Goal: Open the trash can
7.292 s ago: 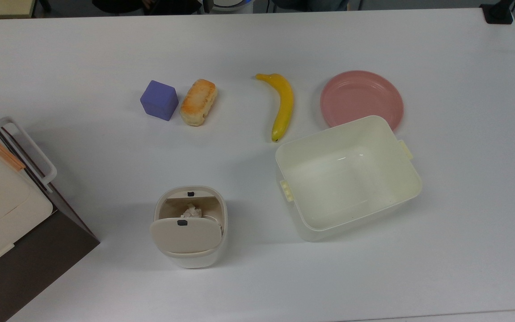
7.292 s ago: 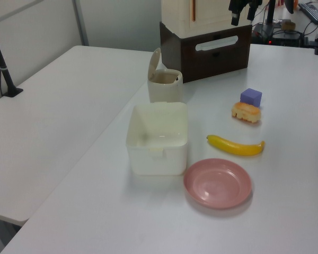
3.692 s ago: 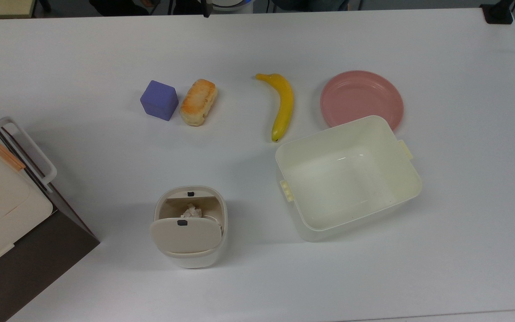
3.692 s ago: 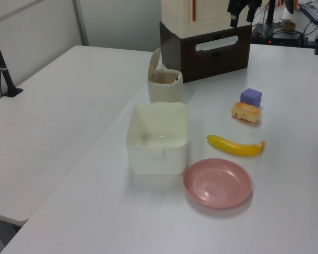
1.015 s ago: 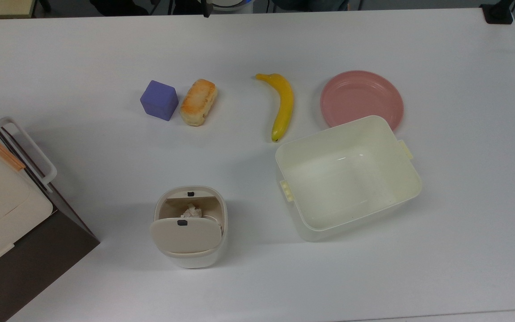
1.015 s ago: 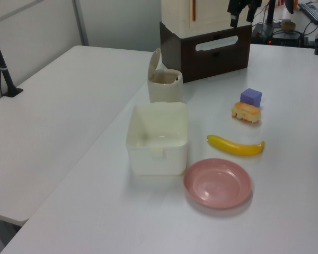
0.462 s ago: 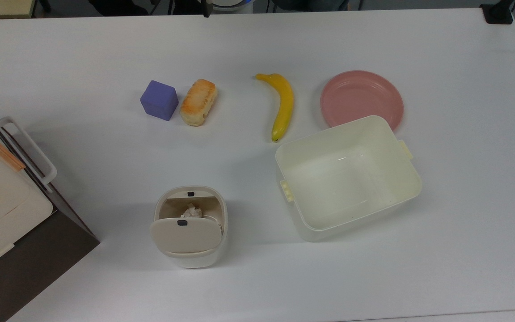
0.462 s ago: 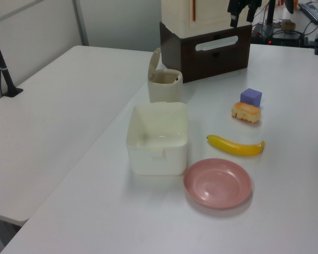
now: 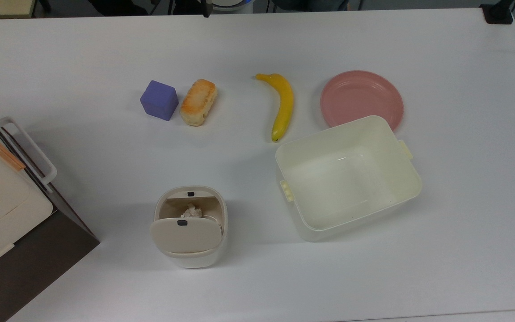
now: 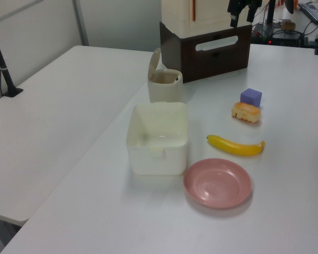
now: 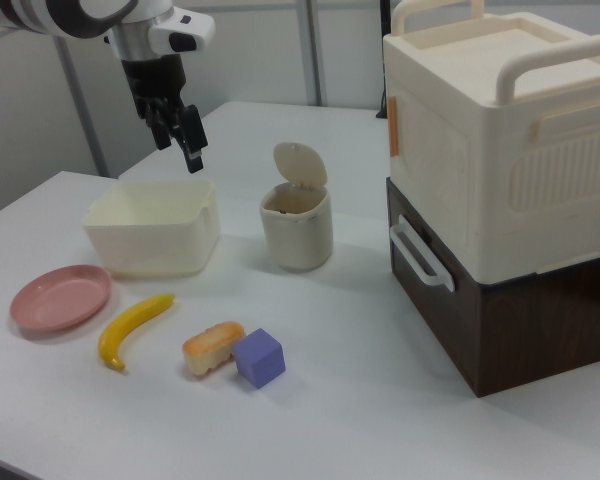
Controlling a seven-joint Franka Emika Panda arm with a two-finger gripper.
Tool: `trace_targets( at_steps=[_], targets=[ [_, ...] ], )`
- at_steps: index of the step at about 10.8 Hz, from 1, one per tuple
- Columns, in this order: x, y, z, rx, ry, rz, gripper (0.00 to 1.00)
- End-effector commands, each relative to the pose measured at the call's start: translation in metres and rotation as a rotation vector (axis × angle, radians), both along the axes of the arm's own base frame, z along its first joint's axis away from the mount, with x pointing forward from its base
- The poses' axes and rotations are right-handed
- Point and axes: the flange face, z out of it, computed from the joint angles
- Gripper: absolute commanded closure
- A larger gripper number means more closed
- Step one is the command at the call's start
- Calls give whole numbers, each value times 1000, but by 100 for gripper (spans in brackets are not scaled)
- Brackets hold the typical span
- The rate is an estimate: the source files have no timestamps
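Near the bench's (image 9: 83, 277) lower edge in the top view, the trash can (image 9: 190, 227) stands with its lid (image 11: 299, 163) raised and a crumpled white scrap (image 9: 191, 210) inside, while the larger cream tub (image 9: 348, 176) to the top view's right is empty. Farther in lie a purple cube (image 9: 159, 100), a bread roll (image 9: 198, 102), a banana (image 9: 281, 105) and a pink plate (image 9: 361, 97), its near rim hidden by the tub. Above the tub in the right view hangs the gripper (image 11: 183, 132), fingers wide apart, holding nothing, with a stacked cabinet (image 11: 500, 170) at the right view's right.
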Motion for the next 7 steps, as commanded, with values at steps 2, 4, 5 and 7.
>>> trace_targets(
  at_steps=[2,4,5,7],
  targets=[
    [-4,3,0,10,22,-14,0],
    [-4,1,2,1,15,45,0],
    [-5,1,4,-3,12,59,0],
    [-4,4,2,-9,10,114,0]
  ],
)
